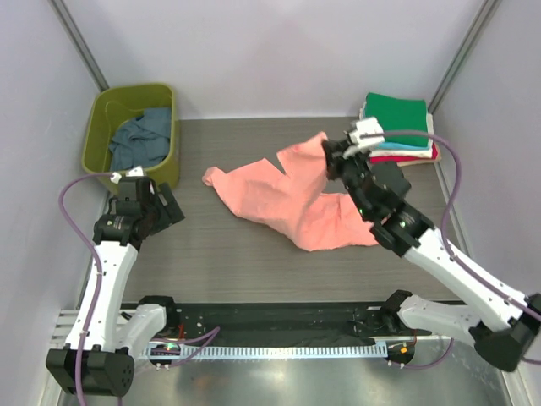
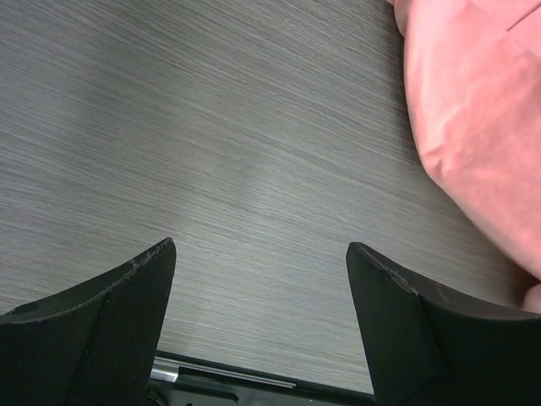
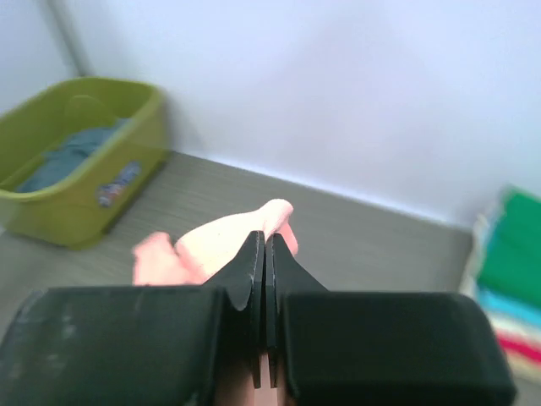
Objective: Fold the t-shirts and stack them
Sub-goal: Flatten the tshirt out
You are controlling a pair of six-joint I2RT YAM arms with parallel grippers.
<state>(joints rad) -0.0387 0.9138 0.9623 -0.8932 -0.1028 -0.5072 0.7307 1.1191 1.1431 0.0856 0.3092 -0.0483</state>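
Note:
A salmon-pink t-shirt [image 1: 292, 199] lies spread and rumpled on the middle of the table. My right gripper [image 1: 331, 157] is shut on its far right edge and lifts that part; in the right wrist view the pink cloth [image 3: 221, 241] sticks out past the closed fingertips [image 3: 254, 254]. My left gripper [image 1: 169, 207] is open and empty, well above bare table left of the shirt; the pink cloth [image 2: 473, 118] shows at the right of its view. A slate-blue t-shirt [image 1: 139, 139] lies crumpled in the tub. Folded shirts [image 1: 397, 127], green on top, are stacked at the back right.
The olive-green plastic tub [image 1: 173, 127] stands at the back left, also in the right wrist view [image 3: 101, 190]. White walls close the back and sides. A black strip [image 1: 279, 317] runs along the near edge between the arm bases.

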